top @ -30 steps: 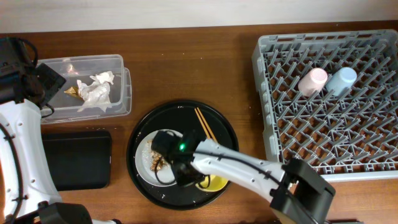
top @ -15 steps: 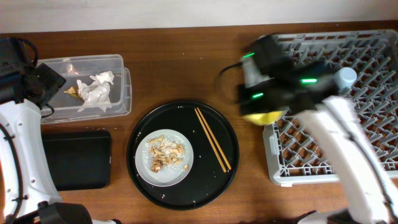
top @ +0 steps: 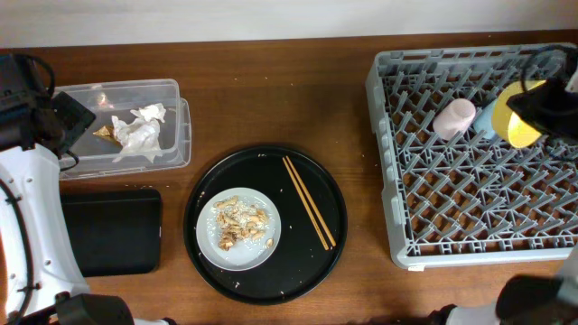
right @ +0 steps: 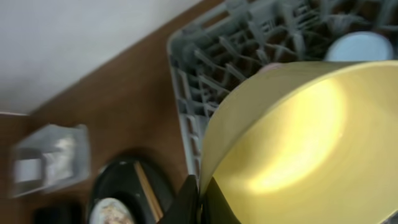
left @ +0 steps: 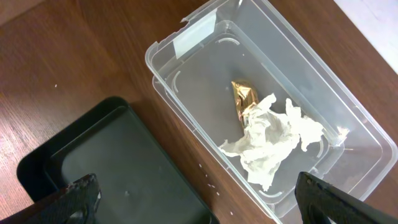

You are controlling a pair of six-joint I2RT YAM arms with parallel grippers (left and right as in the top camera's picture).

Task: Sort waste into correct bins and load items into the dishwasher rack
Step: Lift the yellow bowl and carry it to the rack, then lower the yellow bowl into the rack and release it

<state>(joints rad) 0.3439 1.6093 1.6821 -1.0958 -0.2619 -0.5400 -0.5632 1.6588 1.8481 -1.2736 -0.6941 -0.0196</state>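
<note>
The rack point(top: 452, 217) fills the right of the overhead view, and that is where my right arm has just arrived. A second ago it was down over the round tray point(top: 298, 262) at lower centre. Now that tray carries only the plate point(top: 237, 260), the scraps point(top: 239, 221) on it, and the chopsticks point(top: 307, 203).

At far left nothing has moved. The tub point(top: 176, 135) has the tissue point(left: 267, 140) and wrapper point(left: 244, 99) inside it. The black tray point(top: 108, 230) below the tub is bare.

The bowl point(top: 521, 126) has left the round tray and come with me. It is at the rack's upper right, tipped on edge, just beside the blue cup point(top: 486, 122), with the pink cup point(top: 453, 117) next along. My right gripper point(right: 200, 193) is pressed tight on the bowl's rim. I cannot tell whether the bowl is touching the pegs yet or hanging just over them.

My left gripper point(left: 199, 199) is spread wide and empty. It hangs over the left end of the tub, as it did a second ago.

I judge the bowl is nearly loaded and needs only seating among the pegs and letting go. After that the plate is the last dish, and its scraps must go into a bin first.
</note>
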